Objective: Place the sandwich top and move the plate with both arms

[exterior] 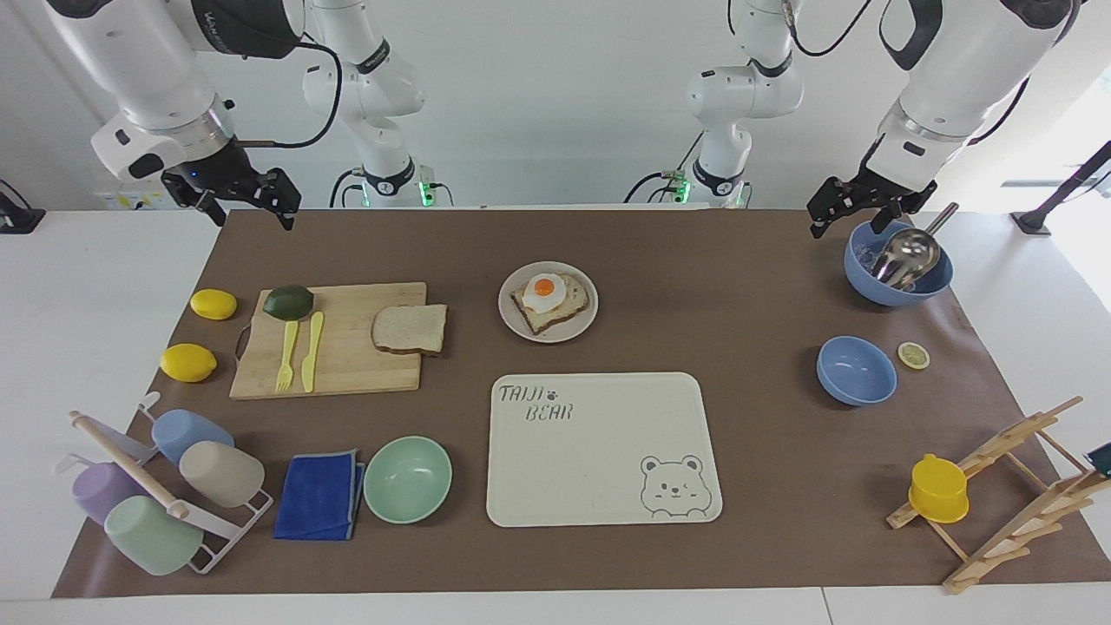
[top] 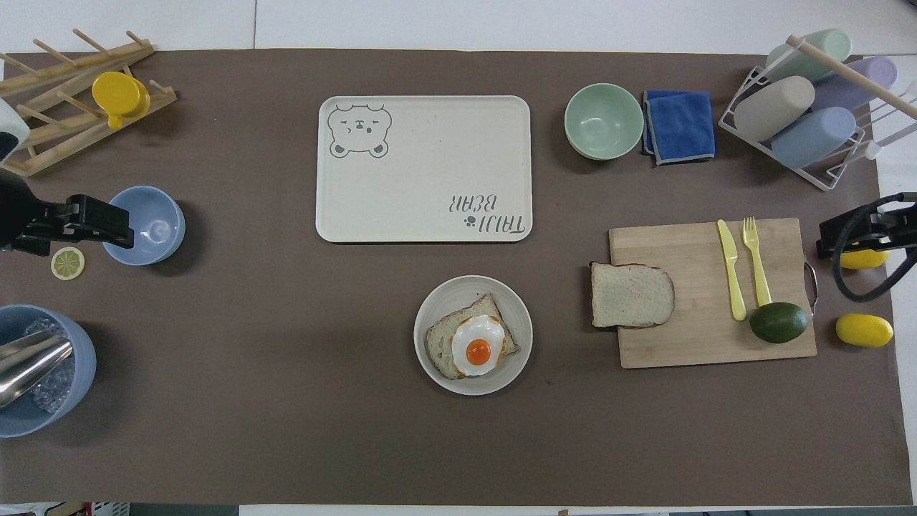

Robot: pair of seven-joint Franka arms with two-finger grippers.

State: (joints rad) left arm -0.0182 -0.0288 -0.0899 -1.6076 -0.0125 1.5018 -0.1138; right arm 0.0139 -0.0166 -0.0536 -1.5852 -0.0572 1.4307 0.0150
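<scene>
In the facing view, the sandwich top [exterior: 410, 329] lies flat on the wooden cutting board [exterior: 347, 369], overhanging the board's edge toward the plate [exterior: 512, 319]. The plate sits mid-counter, nearer to the robots than the bear tray [exterior: 599, 469], and carries a toast slice with a fried egg [exterior: 547, 295]. The right gripper [exterior: 252, 204] hangs in the air over the brown mat's corner near the yellow lemons [exterior: 213, 304], well apart from the bread; its fingers look spread apart and hold nothing. The left gripper [exterior: 855, 208] hovers above the empty blue bowl, well apart from the plate, and whether its fingers are parted I cannot tell.

In the overhead view, the sandwich top [top: 632, 294] again juts off the cutting board [top: 709, 337] toward the plate [top: 433, 322]. The right gripper [top: 856, 233] shows at the picture's edge over a lemon [top: 863, 259]. The left gripper [top: 89, 223] overlaps the empty blue bowl [top: 154, 226] beside a lemon slice [top: 67, 263]. Neither touches bread or plate.
</scene>
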